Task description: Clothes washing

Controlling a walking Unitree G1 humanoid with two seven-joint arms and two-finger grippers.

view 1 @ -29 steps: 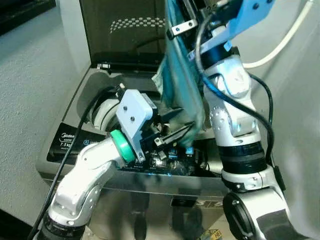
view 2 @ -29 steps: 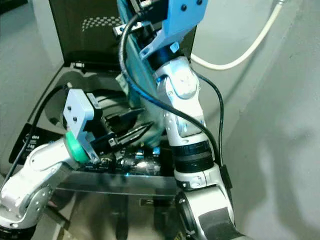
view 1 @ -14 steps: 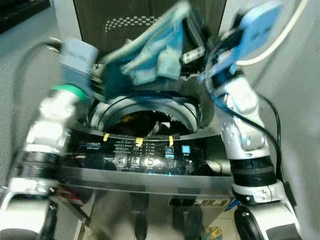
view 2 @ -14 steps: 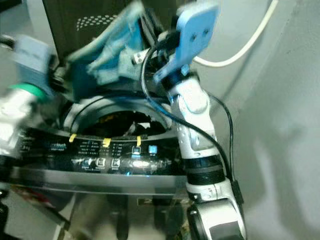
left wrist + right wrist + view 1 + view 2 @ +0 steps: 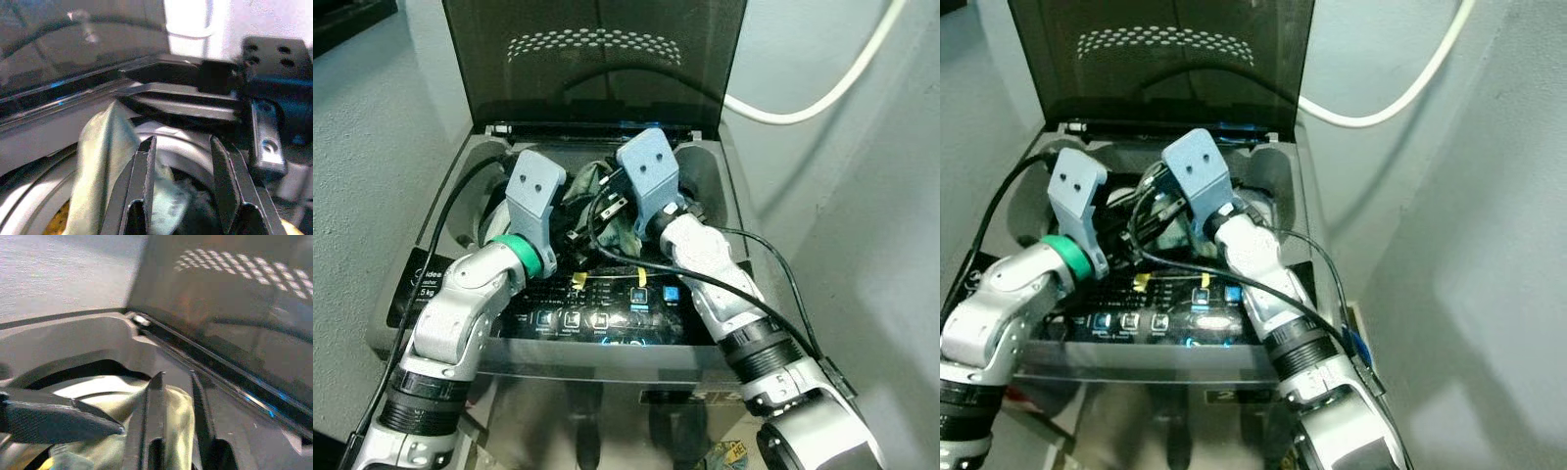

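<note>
The cloth [image 5: 590, 182] has dropped to the drum mouth, right gripper clamping it, left gripper parted.

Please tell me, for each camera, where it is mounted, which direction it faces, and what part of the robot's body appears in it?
Left and right eye views: on the head, looking forward and down at the open washing machine; both silver arms reach over its drum.
Left wrist view: on the left wrist, looking along the left gripper, fingers apart, beside the greenish cloth at the drum rim.
Right wrist view: on the right wrist, looking along the right gripper towards the raised lid.
Shared: both wrist views show the cloth.
</note>
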